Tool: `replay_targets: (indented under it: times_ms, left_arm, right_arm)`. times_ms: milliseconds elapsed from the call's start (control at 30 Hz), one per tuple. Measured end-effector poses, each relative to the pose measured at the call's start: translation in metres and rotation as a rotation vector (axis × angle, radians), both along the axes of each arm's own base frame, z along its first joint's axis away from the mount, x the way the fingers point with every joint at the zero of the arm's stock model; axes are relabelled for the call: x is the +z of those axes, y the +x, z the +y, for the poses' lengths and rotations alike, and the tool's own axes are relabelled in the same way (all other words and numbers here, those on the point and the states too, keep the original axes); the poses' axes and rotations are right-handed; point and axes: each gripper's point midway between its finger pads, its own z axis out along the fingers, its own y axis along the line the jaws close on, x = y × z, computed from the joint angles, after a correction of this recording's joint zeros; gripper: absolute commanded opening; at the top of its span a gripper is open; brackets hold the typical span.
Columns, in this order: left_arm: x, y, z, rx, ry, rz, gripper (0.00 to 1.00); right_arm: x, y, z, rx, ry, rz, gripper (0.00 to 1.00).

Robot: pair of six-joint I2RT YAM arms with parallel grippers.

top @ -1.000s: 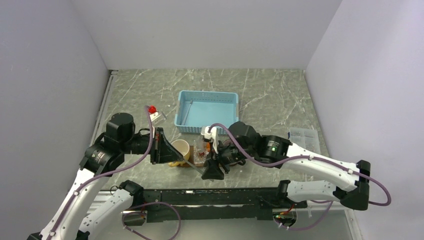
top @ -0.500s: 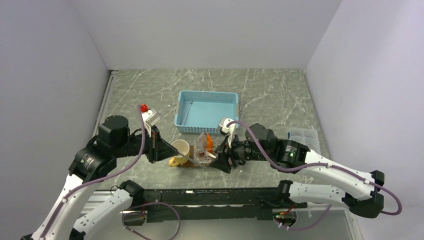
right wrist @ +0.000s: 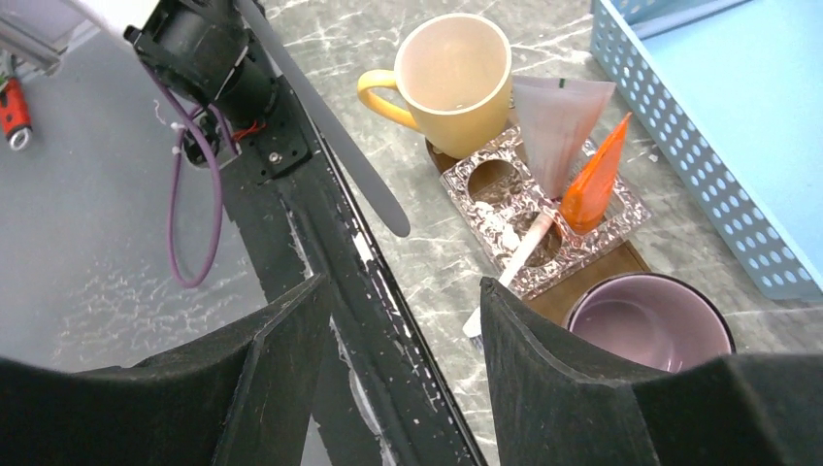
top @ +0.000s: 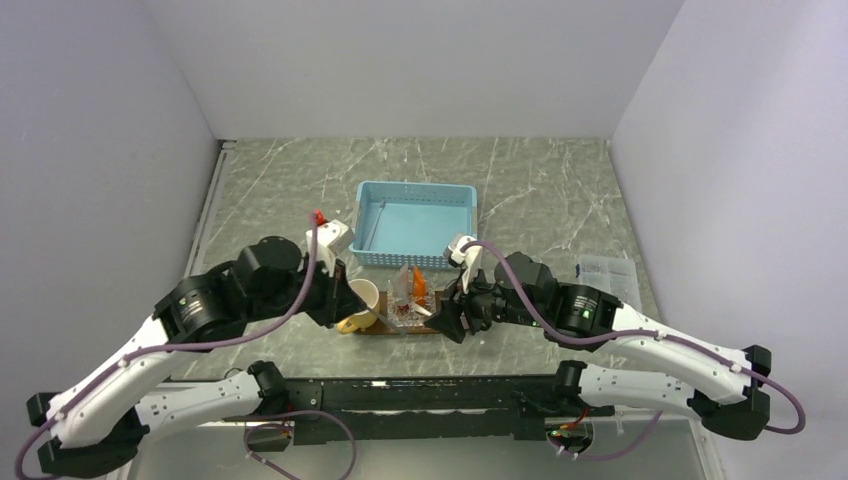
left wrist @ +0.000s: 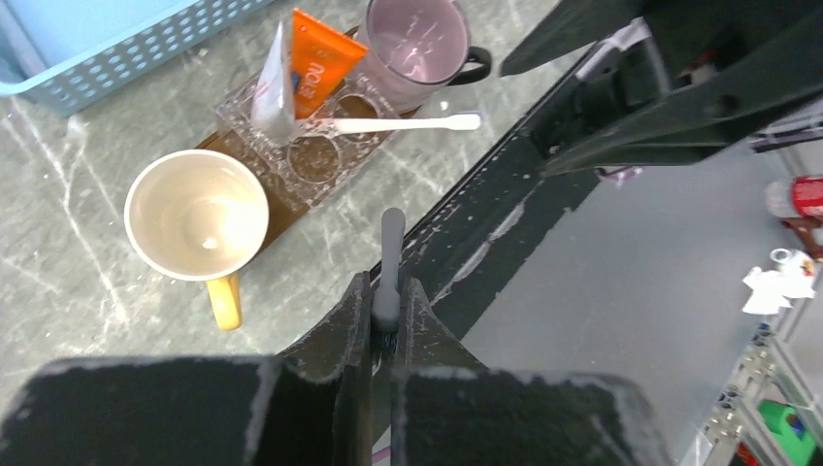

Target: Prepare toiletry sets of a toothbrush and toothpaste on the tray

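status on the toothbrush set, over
left jaws shut on grey toothbrush; right jaws open, empty. toothpaste in holder on tray. white toothbrush lies across holder.

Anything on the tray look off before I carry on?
Yes: the white toothbrush is not standing upright. One end sits in a hole of the clear holder; the rest slants low and pokes out past the near edge of the tray.
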Motion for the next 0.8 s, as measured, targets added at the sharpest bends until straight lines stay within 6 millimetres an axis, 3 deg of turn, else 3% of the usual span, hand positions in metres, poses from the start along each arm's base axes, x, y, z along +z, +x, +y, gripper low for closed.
replay_targets:
  times_ms: [233, 467, 800]
  left_arm:
    - [-0.022, 0.019, -0.004, 0.103, 0.135, -0.022, 0.0]
    - [-0.019, 0.038, 0.0, 0.192, 0.138, -0.088, 0.0]
    - [-0.021, 0.051, -0.013, 0.214, 0.133, -0.111, 0.0]
  right_arm:
    - [0.003, 0.004, -0.011, -0.054, 0.026, -0.015, 0.6]
    - [-0.001, 0.005, -0.016, -0.08, 0.026, -0.012, 0.6]
    - [-0.007, 0.005, -0.017, -0.084, 0.016, -0.006, 0.6]
